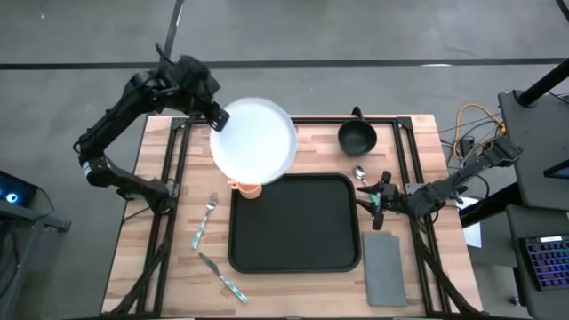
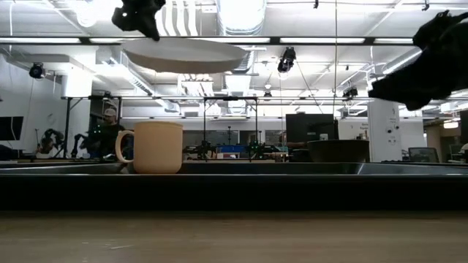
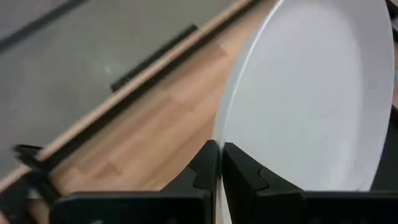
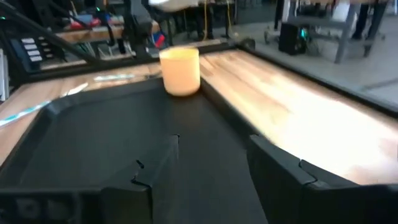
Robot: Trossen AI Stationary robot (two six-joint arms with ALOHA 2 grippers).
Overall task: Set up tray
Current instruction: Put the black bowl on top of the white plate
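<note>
- Your left gripper is clamped on the white plate's rim, held level above the mug.
- The tray lies flat mid-table, long axis left-right.
- Your right gripper hovers at its right rim, fingers apart.

Wooden table, centre frame. On it: black tray at middle, orange mug at tray's upper-left corner, fork and knife lower left, black bowl and spoon upper right, grey napkin lower right.
</note>
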